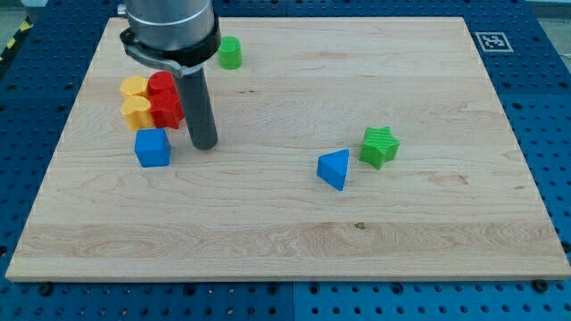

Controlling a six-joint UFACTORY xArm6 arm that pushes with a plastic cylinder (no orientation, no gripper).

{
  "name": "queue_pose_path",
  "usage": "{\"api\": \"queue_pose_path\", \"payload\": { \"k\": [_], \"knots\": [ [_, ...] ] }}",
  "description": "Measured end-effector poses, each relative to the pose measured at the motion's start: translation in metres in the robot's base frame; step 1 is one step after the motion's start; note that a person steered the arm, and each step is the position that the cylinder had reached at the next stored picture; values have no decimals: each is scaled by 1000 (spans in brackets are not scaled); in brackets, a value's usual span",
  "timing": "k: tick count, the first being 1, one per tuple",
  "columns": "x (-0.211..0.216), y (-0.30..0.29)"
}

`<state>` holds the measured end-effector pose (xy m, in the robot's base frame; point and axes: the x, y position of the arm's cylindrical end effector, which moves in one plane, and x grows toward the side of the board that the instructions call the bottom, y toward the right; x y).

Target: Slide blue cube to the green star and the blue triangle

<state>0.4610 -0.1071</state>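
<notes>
The blue cube lies at the view's left on the wooden board. My tip rests on the board just to the right of the blue cube, a small gap apart. The green star lies right of centre. The blue triangle lies just to the lower left of the green star, close to it. Both are far to the right of the blue cube and my tip.
Two red blocks and two yellow blocks cluster just above the blue cube, left of the rod. A green cylinder-like block lies near the view's top. The board sits on a blue perforated table.
</notes>
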Motion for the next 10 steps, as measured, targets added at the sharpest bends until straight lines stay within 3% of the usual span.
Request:
{"api": "queue_pose_path", "payload": {
  "k": [2,4,6,7,10],
  "knots": [
    [6,2],
    [71,-31],
    [16,-150],
    [14,-158],
    [12,-102]
  ]
}}
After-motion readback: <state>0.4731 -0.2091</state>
